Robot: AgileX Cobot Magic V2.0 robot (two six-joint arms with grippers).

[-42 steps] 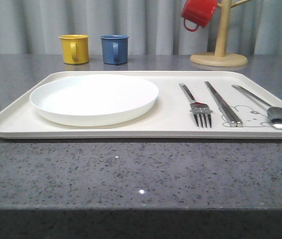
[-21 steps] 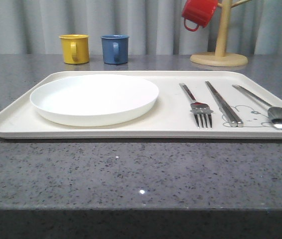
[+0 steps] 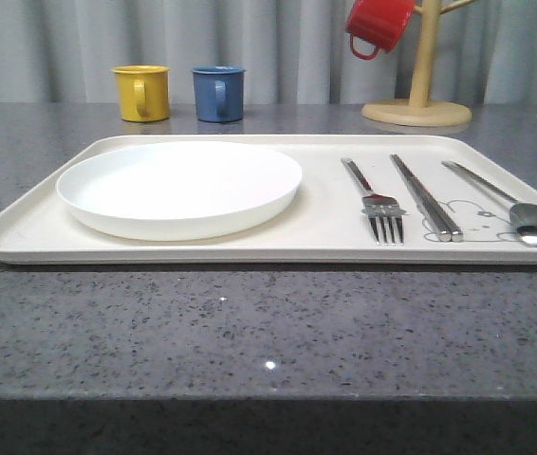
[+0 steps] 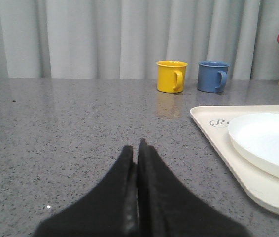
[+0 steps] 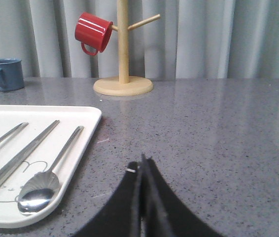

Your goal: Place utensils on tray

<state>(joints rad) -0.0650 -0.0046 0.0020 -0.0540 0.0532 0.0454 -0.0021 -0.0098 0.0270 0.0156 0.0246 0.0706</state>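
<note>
The cream tray (image 3: 41, 232) lies across the grey table. On its left part sits a round white plate (image 3: 179, 187). On its right part lie a fork (image 3: 378, 204), a pair of chopsticks (image 3: 424, 196) and a spoon (image 3: 515, 210), side by side. My left gripper (image 4: 135, 146) is shut and empty over bare table left of the tray (image 4: 213, 132). My right gripper (image 5: 142, 164) is shut and empty over bare table right of the tray (image 5: 83, 143), near the spoon (image 5: 43, 185).
A yellow mug (image 3: 142, 92) and a blue mug (image 3: 218, 93) stand behind the tray. A red mug (image 3: 379, 24) hangs on a wooden mug tree (image 3: 418, 100) at the back right. Grey curtains close off the far side.
</note>
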